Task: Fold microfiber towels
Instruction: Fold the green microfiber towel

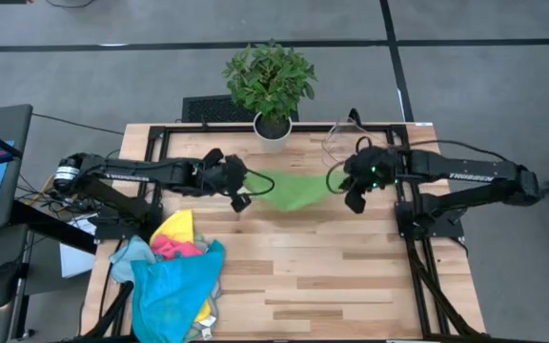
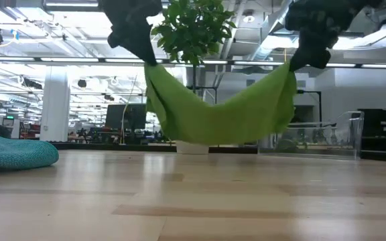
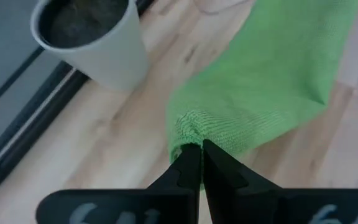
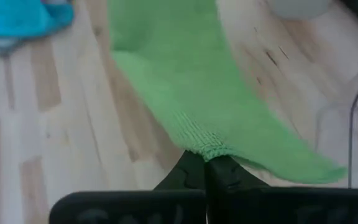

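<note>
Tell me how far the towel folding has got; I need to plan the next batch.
No folded towel shows yet. In hand: the green towel hangs clear of the table, the left gripper and right gripper each shut on an end. Left: the heap of unfolded towels at the left arm's side.

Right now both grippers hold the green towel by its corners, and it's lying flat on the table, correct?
Not flat. The left gripper and right gripper are shut on the green towel, but it hangs slung between them above the table, as the low view shows.
</note>
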Motion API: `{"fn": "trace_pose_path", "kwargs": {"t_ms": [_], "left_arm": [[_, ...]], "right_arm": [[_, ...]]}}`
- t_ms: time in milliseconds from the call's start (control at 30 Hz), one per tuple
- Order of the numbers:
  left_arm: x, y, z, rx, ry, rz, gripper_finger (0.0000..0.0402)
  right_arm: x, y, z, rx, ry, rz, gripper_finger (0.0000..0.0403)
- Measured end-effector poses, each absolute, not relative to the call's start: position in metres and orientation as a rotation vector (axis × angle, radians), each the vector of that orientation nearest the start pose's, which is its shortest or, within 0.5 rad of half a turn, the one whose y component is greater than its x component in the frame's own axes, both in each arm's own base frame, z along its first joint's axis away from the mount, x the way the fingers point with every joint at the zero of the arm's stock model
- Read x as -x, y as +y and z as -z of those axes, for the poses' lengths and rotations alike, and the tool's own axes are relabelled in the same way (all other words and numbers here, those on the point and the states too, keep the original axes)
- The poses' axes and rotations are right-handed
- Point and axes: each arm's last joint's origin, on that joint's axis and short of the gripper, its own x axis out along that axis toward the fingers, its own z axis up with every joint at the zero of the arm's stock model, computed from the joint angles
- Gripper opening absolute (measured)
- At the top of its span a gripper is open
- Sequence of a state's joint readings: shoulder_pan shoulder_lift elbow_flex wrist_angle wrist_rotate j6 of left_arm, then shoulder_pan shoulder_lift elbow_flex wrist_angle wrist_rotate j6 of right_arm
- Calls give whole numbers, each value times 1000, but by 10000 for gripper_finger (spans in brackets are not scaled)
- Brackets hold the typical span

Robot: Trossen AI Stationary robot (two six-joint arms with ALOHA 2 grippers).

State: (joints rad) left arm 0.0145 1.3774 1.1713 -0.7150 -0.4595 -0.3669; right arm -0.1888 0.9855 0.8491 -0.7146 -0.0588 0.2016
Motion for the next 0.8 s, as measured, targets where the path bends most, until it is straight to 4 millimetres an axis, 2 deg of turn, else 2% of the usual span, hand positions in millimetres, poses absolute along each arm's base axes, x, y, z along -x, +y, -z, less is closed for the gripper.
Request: {"fn": "trace_pose_path", "kwargs": {"t_ms": [67,133,233,367,467,567,667,800], "left_arm": [[-277,17,-295,126,821,-606,0],[-274,9,-285,135,841,-596,0],[-268,-8,-255,174,901,-542,0],[-254,-32,-209,285,935,-499,0],[-243,-47,-187,371,939,-502,0],[-233,-58,-177,410,959,-513,0],[-229,-65,-173,417,970,-507,0],[-227,-67,-172,432,971,-515,0]], "right_arm": [[-185,-32,-276,-310,848,177,7],[-184,-27,-268,-325,899,151,7],[-185,-17,-249,-344,965,127,7],[-184,-1,-214,-392,1034,106,7],[-186,11,-195,-413,1045,82,12],[-188,20,-185,-422,1059,64,43],[-189,25,-178,-404,1098,60,90],[-190,31,-181,-384,1063,44,159]]}}
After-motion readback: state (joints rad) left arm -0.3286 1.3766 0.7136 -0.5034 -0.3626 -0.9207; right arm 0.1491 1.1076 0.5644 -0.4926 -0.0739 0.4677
